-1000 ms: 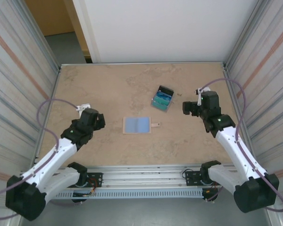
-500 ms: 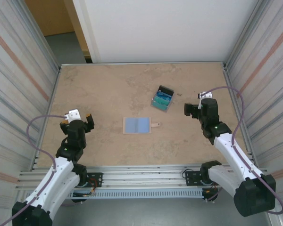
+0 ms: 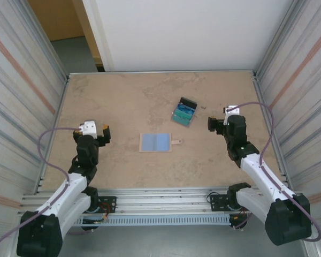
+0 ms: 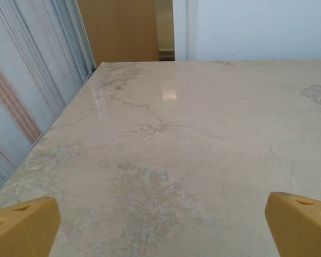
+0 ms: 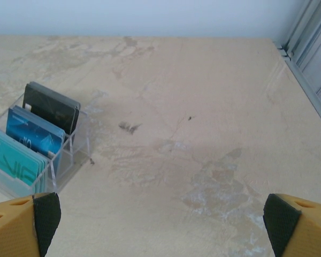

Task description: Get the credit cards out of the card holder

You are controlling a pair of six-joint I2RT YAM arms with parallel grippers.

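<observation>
Top external is showing the spread beige-edged light blue bifold card holder [image 3: 155,142] lying mid tabletop [image 3: 123,96], seemingly emptied, dark and teal plastic credit cards [image 3: 184,111] standing apart. Both pairs of jaws are gaping wide, empty; probably only parking remains.

Beige marbled table [image 3: 123,101], spread-open card holder [image 3: 155,142], clear box [image 5: 69,155]

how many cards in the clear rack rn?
More than 3: several black cards in the far slot, several blue cards in the middle, several teal cards nearest. More may hide behind the teal.
</observation>
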